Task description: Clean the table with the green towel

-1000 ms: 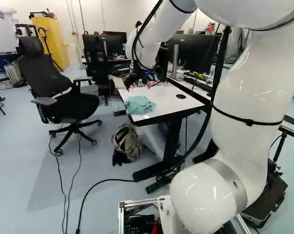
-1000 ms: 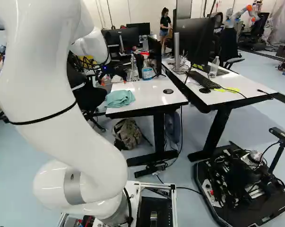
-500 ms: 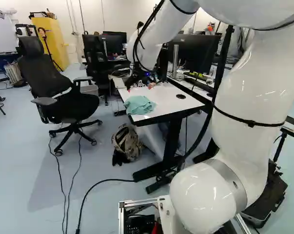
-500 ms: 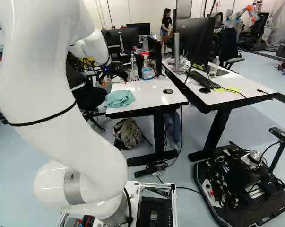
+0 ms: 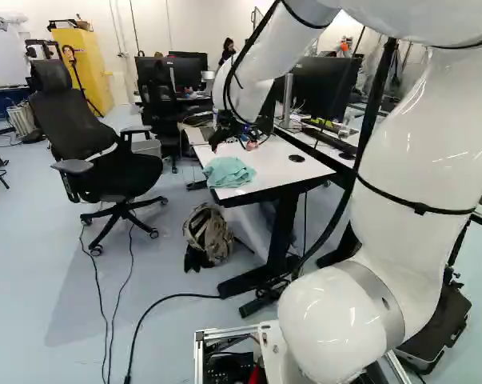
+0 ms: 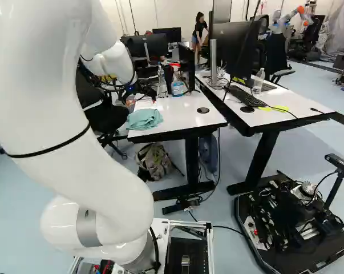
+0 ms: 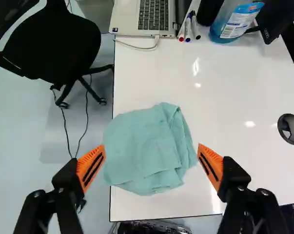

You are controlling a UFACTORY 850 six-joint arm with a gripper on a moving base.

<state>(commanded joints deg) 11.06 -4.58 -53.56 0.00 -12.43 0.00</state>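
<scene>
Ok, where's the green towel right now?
The green towel lies on the near left corner of the white table in the right base view, ahead of the open gripper in the wrist view.

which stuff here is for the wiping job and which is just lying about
For the job:
green towel, bunched near the table's edge
white table it lies on
open gripper, over the towel

Just lying about:
laptop
marker pens
bottle of blue liquid, not named in the task
office chair
backpack under the table
</scene>
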